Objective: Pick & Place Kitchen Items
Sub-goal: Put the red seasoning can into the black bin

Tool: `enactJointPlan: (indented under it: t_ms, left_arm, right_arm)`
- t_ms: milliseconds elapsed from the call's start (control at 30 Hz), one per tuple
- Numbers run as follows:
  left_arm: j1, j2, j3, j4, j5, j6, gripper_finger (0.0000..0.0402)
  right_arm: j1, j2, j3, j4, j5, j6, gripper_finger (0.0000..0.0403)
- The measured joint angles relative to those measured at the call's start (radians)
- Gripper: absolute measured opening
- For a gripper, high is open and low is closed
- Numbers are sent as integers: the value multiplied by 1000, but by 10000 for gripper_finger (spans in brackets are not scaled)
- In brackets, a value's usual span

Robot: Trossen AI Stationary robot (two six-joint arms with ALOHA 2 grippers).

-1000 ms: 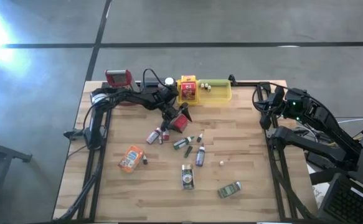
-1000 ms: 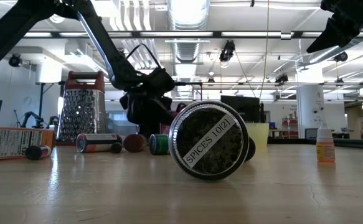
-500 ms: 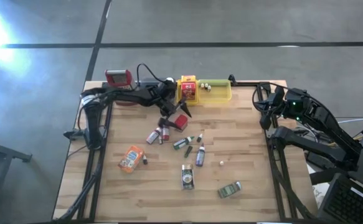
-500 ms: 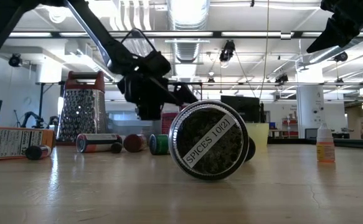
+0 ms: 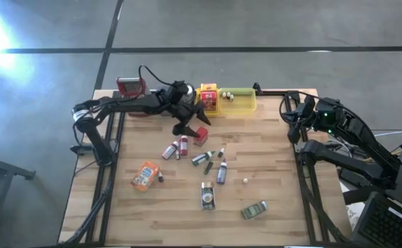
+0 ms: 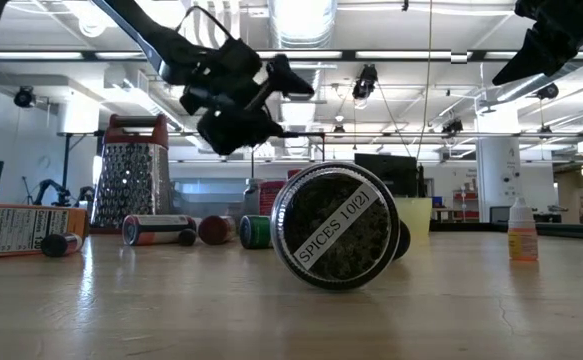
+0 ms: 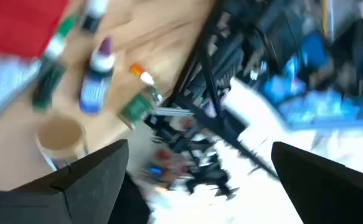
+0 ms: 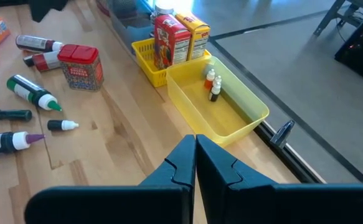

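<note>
1. Left gripper (image 5: 190, 118) up above the back of the table, fingers spread wide, nothing between them; hanging over the red tin (image 5: 200, 135), not touching.
2. Right gripper (image 8: 195, 163) parked off at the right edge, fingers pressed together, empty.
3. Kitchen items spread over mid-table: red tin standing upright just in front of the yellow tray (image 5: 245, 105), small bottles (image 5: 176, 149) lying close beside it, orange packet (image 5: 145, 175) nearer the left front, spice jar (image 5: 207, 195) on its side at the front.
4. Risk on a descent to the tin: clipping the bottles alongside, sending them rolling.
5. Risk of toppling the boxes (image 5: 208, 98) already standing in the tray's near end.
6. Metal grater (image 5: 132, 87) at the back left corner, clear of the route.
</note>
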Motion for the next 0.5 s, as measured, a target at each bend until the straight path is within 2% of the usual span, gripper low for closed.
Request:
enactJointPlan:
  t_ms: [167, 400, 500]
  left_arm:
    - [1, -9, 0, 2, -3, 321, 399]
    - [-27, -11, 0, 15, -44, 625, 399]
    - [-41, -11, 0, 103, -48, 767, 399]
  right_arm:
    - [0, 0, 0, 0, 0, 0, 8]
    - [0, 0, 0, 0, 0, 0, 8]
    - [0, 0, 0, 0, 0, 0, 8]
